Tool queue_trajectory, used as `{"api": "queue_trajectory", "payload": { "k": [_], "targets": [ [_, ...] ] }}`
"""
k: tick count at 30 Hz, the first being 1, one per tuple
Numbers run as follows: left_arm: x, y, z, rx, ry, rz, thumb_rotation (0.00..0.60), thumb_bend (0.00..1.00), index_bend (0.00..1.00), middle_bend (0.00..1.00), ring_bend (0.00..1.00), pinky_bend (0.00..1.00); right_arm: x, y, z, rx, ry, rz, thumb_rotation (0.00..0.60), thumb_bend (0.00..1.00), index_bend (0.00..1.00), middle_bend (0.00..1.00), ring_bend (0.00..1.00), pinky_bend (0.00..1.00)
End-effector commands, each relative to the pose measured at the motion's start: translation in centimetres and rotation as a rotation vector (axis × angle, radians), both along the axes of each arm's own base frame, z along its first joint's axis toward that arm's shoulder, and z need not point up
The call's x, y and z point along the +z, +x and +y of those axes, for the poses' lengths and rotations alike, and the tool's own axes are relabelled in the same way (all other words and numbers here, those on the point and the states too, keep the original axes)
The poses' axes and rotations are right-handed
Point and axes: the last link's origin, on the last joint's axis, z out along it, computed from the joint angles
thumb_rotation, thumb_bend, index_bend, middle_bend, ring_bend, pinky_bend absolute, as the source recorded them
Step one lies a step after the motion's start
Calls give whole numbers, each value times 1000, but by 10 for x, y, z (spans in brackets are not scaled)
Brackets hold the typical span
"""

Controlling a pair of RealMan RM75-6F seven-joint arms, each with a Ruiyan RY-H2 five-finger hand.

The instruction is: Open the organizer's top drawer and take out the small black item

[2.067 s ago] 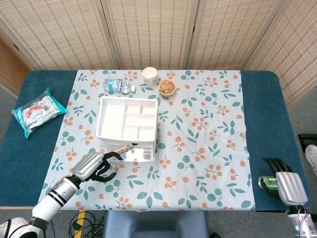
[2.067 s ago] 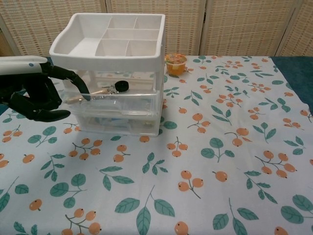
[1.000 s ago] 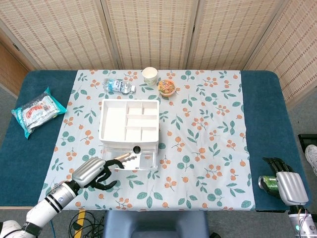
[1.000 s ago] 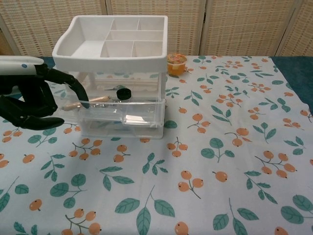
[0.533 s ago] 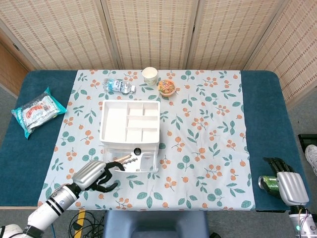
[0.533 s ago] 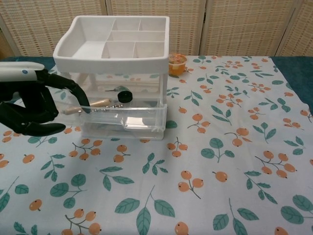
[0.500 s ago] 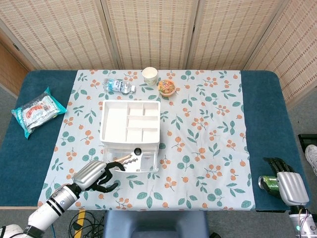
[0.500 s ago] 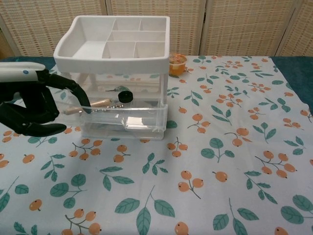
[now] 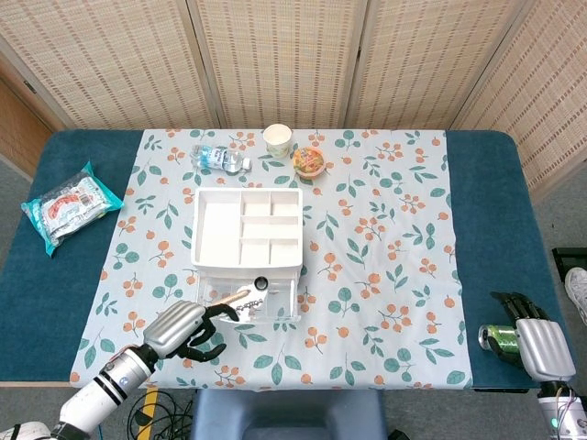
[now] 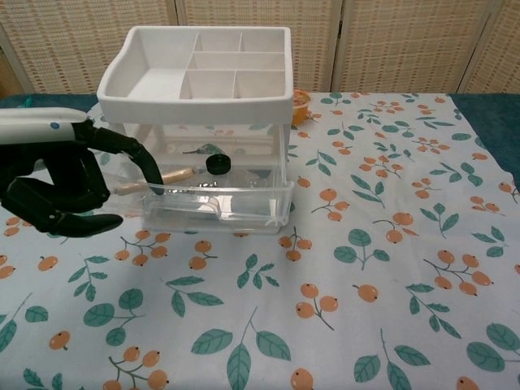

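The white organizer stands mid-table on the floral cloth. Its clear top drawer is pulled out toward me. Inside lie the small black round item and a wooden-handled tool. My left hand is at the drawer's front left corner, with fingers hooked over its rim and the thumb below. My right hand sits at the table's near right corner, its fingers round a green can; the chest view does not show it.
Behind the organizer stand a paper cup, a lying water bottle and an orange snack cup. A snack packet lies far left on the blue table.
The top drawer has slid out further toward me, uncovering the black item. The organizer has shifted right a little. My left hand has drawn back with the drawer; the right hand stayed put.
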Motion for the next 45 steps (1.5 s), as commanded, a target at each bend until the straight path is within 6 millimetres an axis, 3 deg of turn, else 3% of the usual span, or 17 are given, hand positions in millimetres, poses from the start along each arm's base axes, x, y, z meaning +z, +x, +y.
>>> {"api": "queue_trajectory", "payload": {
  "k": [1, 4, 9, 23, 45],
  "targets": [
    [1, -1, 0, 7, 7, -6, 600, 359, 343, 923, 1000, 1000, 0, 0, 0, 1, -1, 0, 600, 327, 139, 196, 170, 252],
    [3, -3, 0, 15, 21, -16, 600, 359, 264, 923, 1000, 1000, 0, 1, -1, 3, 0, 0, 600, 327, 139, 196, 170, 252],
    [5, -8, -2, 24, 21, -11, 600, 359, 234, 923, 1000, 1000, 0, 2, -2, 6, 2, 1, 600, 327, 139, 196, 170, 252],
    [2, -5, -7, 0, -29, -6, 600, 359, 346, 923, 1000, 1000, 1, 1, 0, 0, -2, 1, 600, 327, 139, 196, 170, 252],
    [16, -8, -11, -1, 32, -38, 600, 359, 251, 922, 1000, 1000, 3, 2, -3, 11, -9, 2, 600, 327, 139, 196, 170, 252]
  ]
}}
